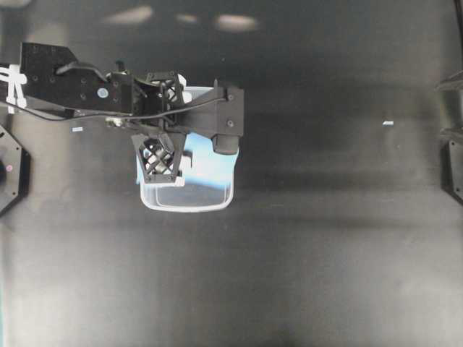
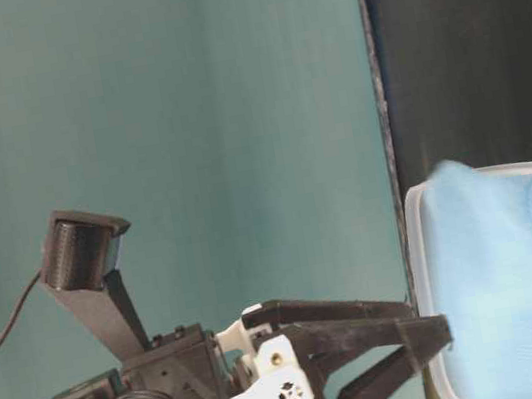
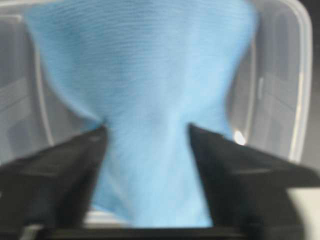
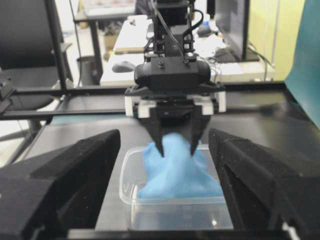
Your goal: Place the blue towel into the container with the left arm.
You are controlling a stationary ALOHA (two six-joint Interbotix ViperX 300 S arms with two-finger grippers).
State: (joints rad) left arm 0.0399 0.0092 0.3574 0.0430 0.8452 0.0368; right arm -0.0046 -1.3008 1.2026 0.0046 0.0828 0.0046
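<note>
The blue towel (image 1: 210,170) lies bunched inside the clear container (image 1: 188,208), rising to a peak in the middle. My left gripper (image 1: 177,134) hangs over the container with its jaws apart, one on each side of that peak. In the left wrist view the towel (image 3: 140,60) fills the gap between the left gripper's (image 3: 145,132) fingers, with the container rim (image 3: 300,75) behind. In the right wrist view the left gripper (image 4: 177,150) straddles the towel (image 4: 180,175) above the tub (image 4: 175,220). My right gripper (image 4: 164,135) is open, empty and well back.
A small white scrap (image 1: 388,123) lies on the dark table at the right. Parts of the right arm (image 1: 452,137) sit at the right edge. A teal backdrop (image 2: 183,121) stands behind the left arm.
</note>
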